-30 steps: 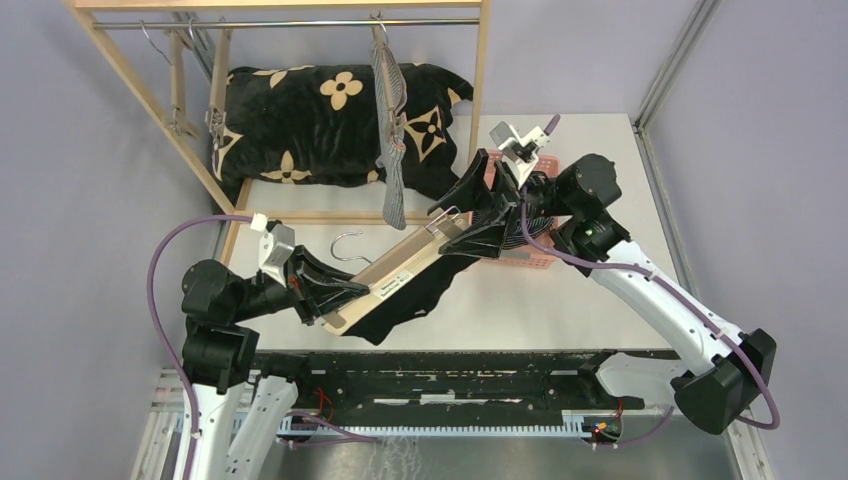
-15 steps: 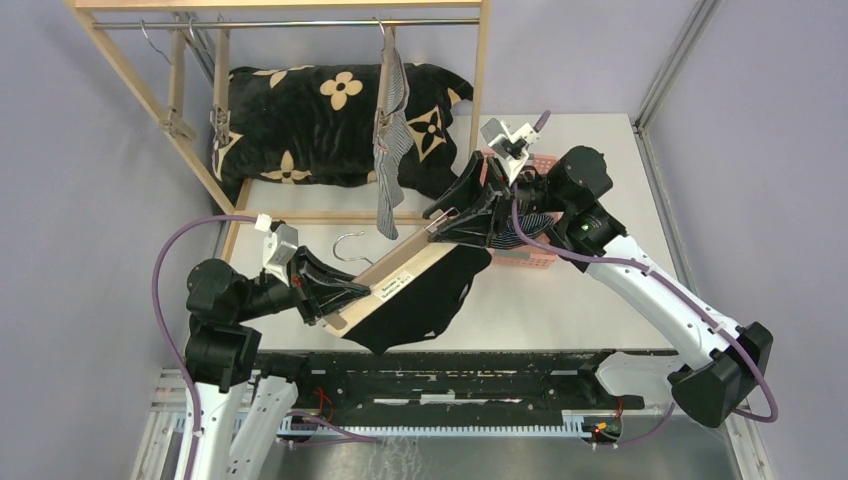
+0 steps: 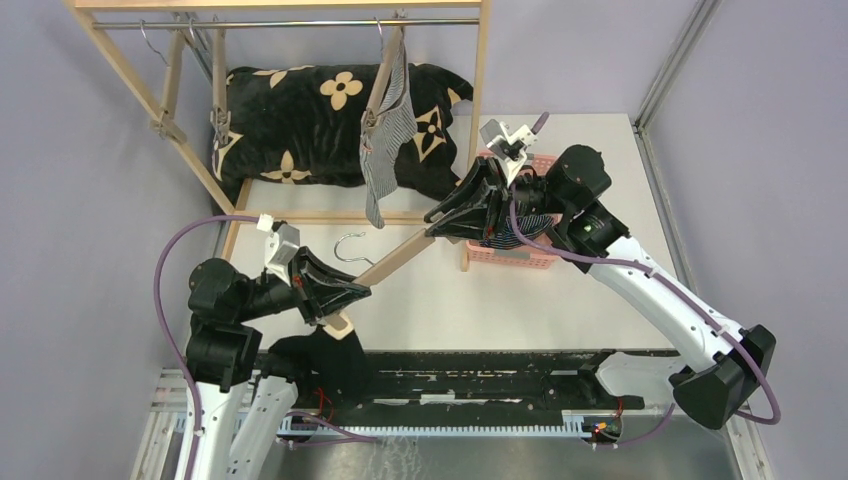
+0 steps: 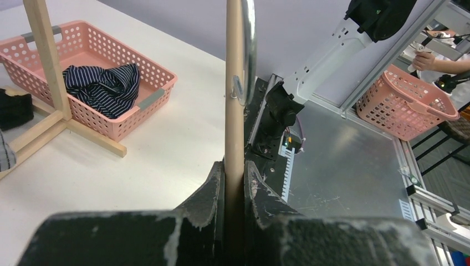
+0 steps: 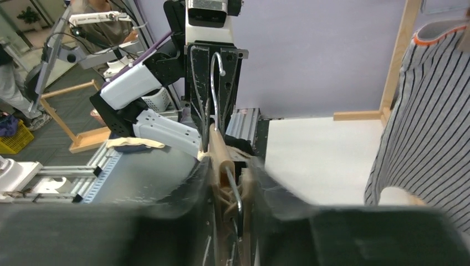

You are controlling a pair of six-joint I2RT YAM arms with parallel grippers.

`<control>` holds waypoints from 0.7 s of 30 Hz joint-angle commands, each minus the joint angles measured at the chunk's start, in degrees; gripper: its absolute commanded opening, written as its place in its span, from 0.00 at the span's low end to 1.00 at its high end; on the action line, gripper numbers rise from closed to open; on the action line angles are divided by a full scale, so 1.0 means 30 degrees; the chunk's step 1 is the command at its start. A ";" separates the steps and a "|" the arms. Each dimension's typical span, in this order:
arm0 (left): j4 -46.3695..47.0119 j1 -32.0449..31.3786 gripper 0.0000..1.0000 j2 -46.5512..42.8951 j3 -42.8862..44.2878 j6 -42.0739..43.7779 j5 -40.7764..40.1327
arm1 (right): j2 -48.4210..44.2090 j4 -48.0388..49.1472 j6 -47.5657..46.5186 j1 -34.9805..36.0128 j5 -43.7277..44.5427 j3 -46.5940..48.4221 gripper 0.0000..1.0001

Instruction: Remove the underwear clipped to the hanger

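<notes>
- Two arms reach in from the near edge of the worktop [image 3: 480, 300], the largest surface shown, and carry one wooden hanger [image 3: 390, 265] between them. Its bar runs aslant from near left to far right.
- Clothes rack [image 3: 483, 70]: a pale wooden frame with a metal rail, standing at the far left corner of the worktop.
- Cushion [image 3: 300, 110]: black with cream flower marks, lying under the rail inside the rack's frame.
- Pinstriped underwear [image 3: 385, 140]: grey-white, hanging from the rail near the rack's right post, in front of the cushion.
- Pink basket [image 3: 520, 262]: perforated plastic, set just beside the foot of the rack's right post and partly under the right arm.
- Black underwear [image 3: 325, 362]: hanging in the air over the near edge of the worktop toward the near left corner, directly below the hanger's near end. Whether a clip there grips it cannot be told.
- Navy striped underwear [image 4: 102, 83]: crumpled inside the pink basket.
- Left gripper [image 4: 235, 166]: clenched on the near-left end of the hanger's bar, a finger pressed to each face.
- Right gripper [image 5: 228, 163]: closed about the far-right end, fingers against both sides of the bar and its wire clip [image 5: 235, 194].
- Hook [image 3: 350, 243]: bright metal, rising from the middle of the bar.
</notes>
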 commanded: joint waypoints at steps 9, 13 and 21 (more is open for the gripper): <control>0.5354 0.0117 0.03 0.0042 -0.0040 -0.2813 -0.1727 | -0.1819 0.2614 -0.0478 0.0101 0.4619 -0.2126 1.00; 0.7134 0.0108 0.03 0.0289 -0.0260 -0.3788 -0.2248 | -0.1289 0.7479 0.1990 0.0297 0.5897 -0.3612 1.00; 1.2952 0.0096 0.03 0.0944 -0.1981 -0.7312 -0.3528 | 0.1126 1.6627 0.5167 0.1026 0.7416 -0.4457 0.95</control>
